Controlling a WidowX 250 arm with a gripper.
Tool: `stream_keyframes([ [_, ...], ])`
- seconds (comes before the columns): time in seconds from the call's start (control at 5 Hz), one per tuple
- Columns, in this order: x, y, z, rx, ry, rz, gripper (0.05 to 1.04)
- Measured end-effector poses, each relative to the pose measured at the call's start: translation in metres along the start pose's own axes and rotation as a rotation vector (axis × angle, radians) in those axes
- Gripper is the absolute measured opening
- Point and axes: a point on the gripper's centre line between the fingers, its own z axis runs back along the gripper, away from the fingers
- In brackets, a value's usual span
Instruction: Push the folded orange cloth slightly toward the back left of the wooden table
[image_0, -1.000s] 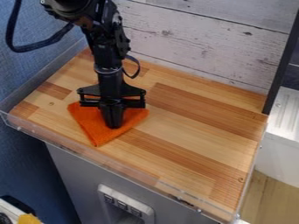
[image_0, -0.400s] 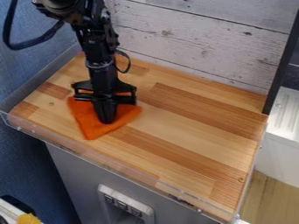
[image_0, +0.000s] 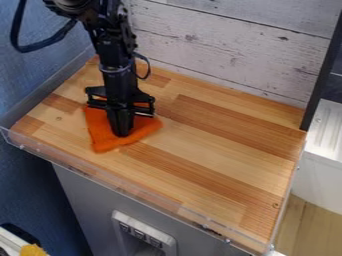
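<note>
Nearest, at the bottom left corner, a yellow thing (image_0: 32, 250) shows in part, and to its right a white panel with dark buttons (image_0: 167, 244) is set in the grey front (image_0: 83, 205) below the bench (image_0: 220, 150). A transparent strip (image_0: 127, 189) runs along the bench's near edge, and pale wooden flooring (image_0: 306, 225) shows past its near right corner. The bench top is wood, in lighter and darker bands. On its left part, back from the strip, lies an orange cloth (image_0: 100, 137), spread unevenly, one corner pointing toward the near edge. The black end effector (image_0: 121, 134) points down over the middle of the cloth, its tip against it; it is clenched on the fabric. Parts of the cloth show on both sides of it. The arm (image_0: 117, 55) rises from there to the upper left, with a thick black cable (image_0: 30, 48) looping beside it. To the right stand a dark upright post (image_0: 322, 70) and a white ridged surface (image_0: 327, 125). Farther back are a blue wall (image_0: 33, 90) on the left and a wall of whitewashed planks (image_0: 234, 50) behind the bench.
</note>
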Motion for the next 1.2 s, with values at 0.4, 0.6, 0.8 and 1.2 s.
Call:
stream_keyframes([
  [0.4, -0.002, -0.010, 0.014, -0.010, 0.050, -0.089, 0.474],
  [0.6, -0.002, -0.033, 0.032, -0.008, 0.033, -0.134, 0.778],
  [0.8, -0.002, -0.052, 0.047, -0.002, 0.005, -0.167, 0.991],
  [1.2, -0.006, -0.086, 0.063, 0.010, -0.046, -0.201, 0.990],
])
